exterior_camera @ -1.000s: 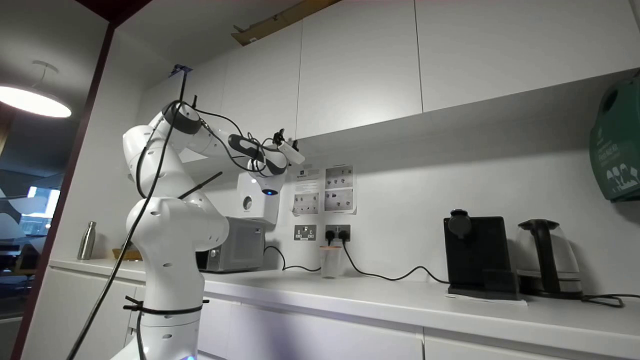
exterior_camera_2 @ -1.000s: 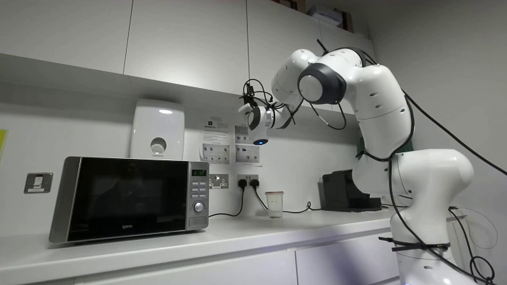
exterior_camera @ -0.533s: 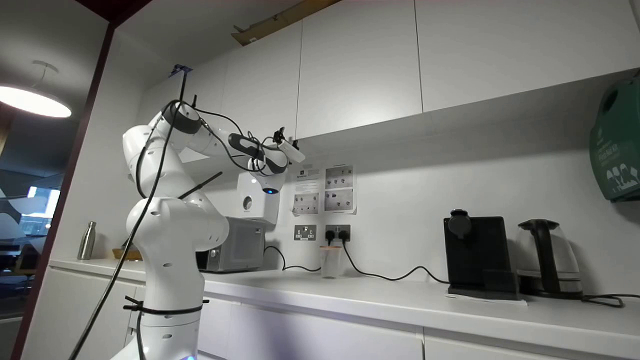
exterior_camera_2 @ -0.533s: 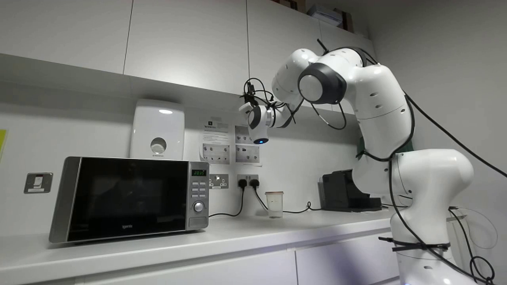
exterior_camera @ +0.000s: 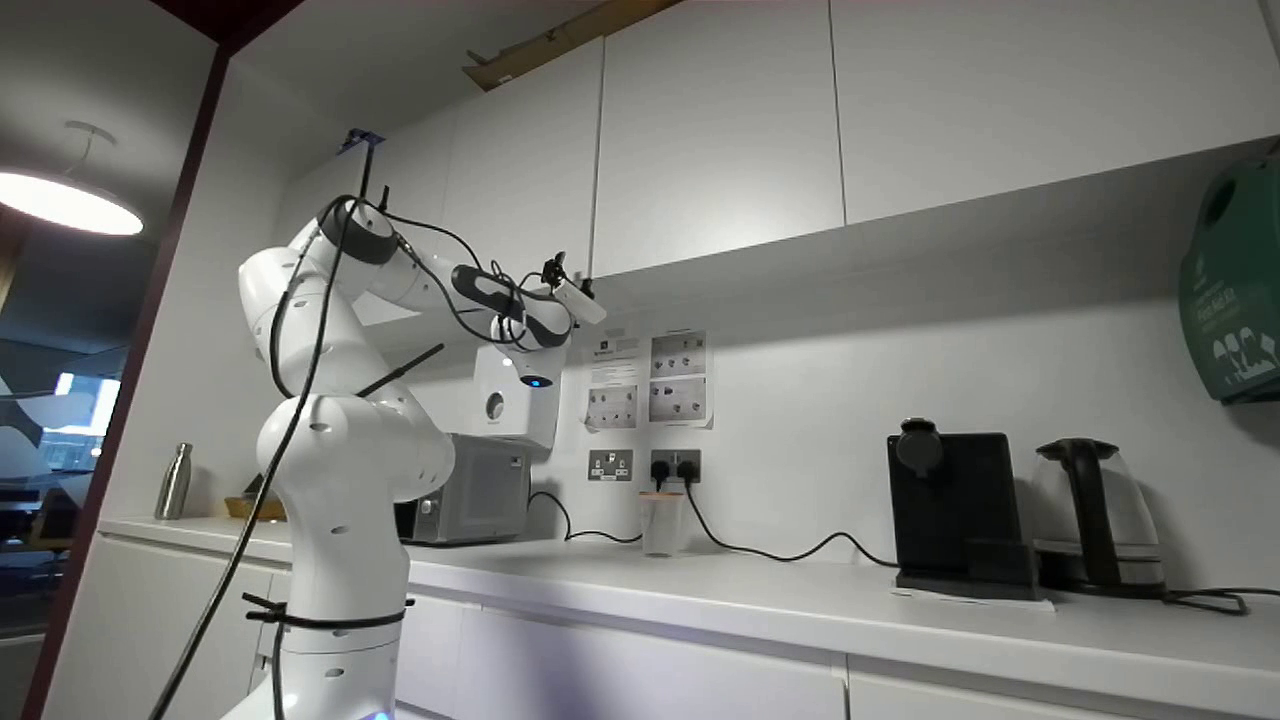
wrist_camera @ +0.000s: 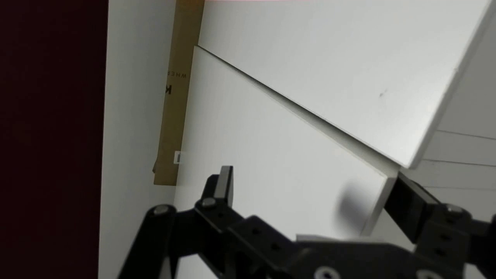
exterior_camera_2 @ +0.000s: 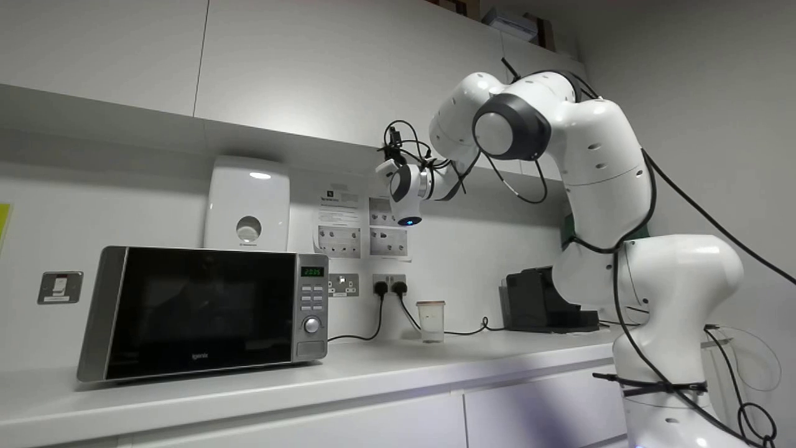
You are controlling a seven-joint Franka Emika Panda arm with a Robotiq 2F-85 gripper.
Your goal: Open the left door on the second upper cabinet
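Upper left of centre in an exterior view, the left door [exterior_camera: 525, 170] looks barely ajar; the wrist view alone reveals the gripper [wrist_camera: 314, 174] spread wide — nothing clamped — lower-right finger [wrist_camera: 411, 205] beside the door's edge.

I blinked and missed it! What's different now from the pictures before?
The arm drew back slightly, away from the wall, and the pincer came with it. The left door has come out a crack: the gap beside it looks wider in an exterior view. I can't tell if anything was gripped or let go. The microwave, clear cup and kettle stayed put.
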